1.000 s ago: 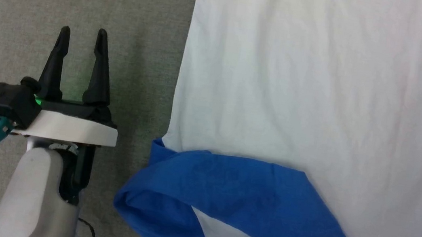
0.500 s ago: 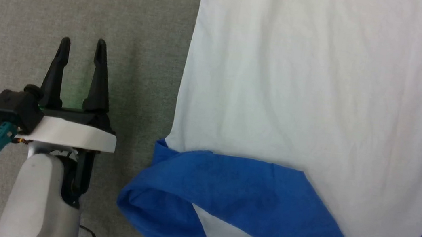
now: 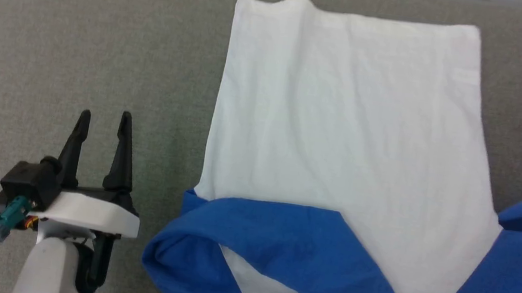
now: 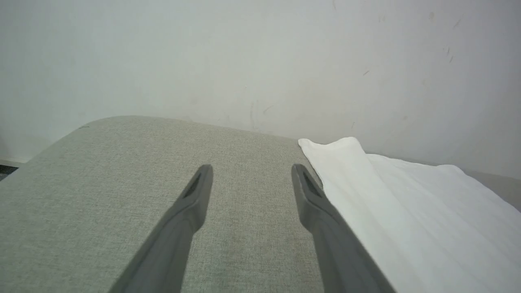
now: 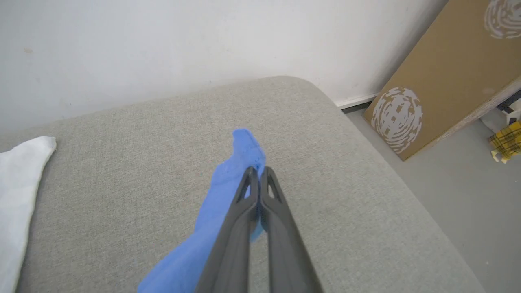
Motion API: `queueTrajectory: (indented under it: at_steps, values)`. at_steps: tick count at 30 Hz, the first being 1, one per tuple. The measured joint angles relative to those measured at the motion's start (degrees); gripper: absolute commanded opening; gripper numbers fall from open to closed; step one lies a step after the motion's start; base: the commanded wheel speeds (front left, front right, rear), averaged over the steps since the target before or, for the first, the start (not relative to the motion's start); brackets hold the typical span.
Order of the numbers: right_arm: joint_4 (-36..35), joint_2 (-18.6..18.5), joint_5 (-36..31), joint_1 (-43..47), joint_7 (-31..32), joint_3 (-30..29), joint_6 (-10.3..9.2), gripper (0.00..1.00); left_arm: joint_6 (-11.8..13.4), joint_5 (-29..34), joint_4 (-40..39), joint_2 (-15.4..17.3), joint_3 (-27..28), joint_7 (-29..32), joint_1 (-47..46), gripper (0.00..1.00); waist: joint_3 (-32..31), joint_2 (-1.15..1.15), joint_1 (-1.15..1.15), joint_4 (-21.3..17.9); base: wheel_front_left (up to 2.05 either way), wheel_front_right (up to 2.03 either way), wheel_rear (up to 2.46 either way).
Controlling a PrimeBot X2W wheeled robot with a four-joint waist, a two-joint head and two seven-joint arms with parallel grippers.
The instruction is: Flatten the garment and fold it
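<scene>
The garment (image 3: 344, 127) lies on the grey table, white body flat, its hem at the far side. Its left blue sleeve (image 3: 289, 241) is folded across the near part of the body. The right blue sleeve (image 3: 500, 279) runs out toward the right edge of the head view. My right gripper (image 5: 255, 171) is shut with that blue sleeve (image 5: 228, 191) pinched at its tips, over bare table. My left gripper (image 3: 103, 118) stands open over bare table just left of the garment, nothing between its fingers (image 4: 195, 195); the white body's edge (image 4: 407, 211) lies beside its right finger.
The grey padded table (image 3: 78, 42) has rounded corners and ends at a white wall (image 4: 244, 61). A brown cardboard sheet (image 5: 443, 77) leans on the wall right of the table, above grey floor (image 5: 468, 195). A small yellow thing (image 5: 504, 142) lies there.
The head camera has shifted, so the garment's far hem and the table's far edge now show. The right sleeve now stretches out to the right. My left gripper stays open.
</scene>
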Motion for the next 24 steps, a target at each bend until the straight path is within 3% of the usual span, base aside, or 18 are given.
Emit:
queueTrajectory:
  at_steps: [7,12,18,24]
  values:
    - [-13.8,0.3,-1.8,9.4,2.6,-4.3,-0.01,0.0,-0.1,0.0,0.8,-0.2,-0.2,0.0,2.7,1.0,-5.7,0.0,-0.01,-1.7,0.0,0.0,0.0]
    - [-25.5,2.7,-0.3,14.8,6.1,-2.6,-0.01,0.0,-0.2,0.0,1.4,-0.4,-0.6,0.0,3.9,1.0,-8.9,0.0,-0.01,-2.7,0.0,0.0,0.0]
    - [-41.7,7.9,3.1,22.4,12.6,7.1,-0.01,0.0,-0.5,0.0,2.0,-0.5,-1.2,0.0,4.1,1.0,-11.3,0.0,0.0,-3.2,0.0,0.0,0.0]
    - [-51.7,12.3,3.4,27.5,18.0,24.3,-0.01,0.0,-0.6,-0.2,2.9,-0.6,-1.8,0.0,4.1,1.0,-12.0,0.0,0.01,-2.7,0.0,0.0,0.0]
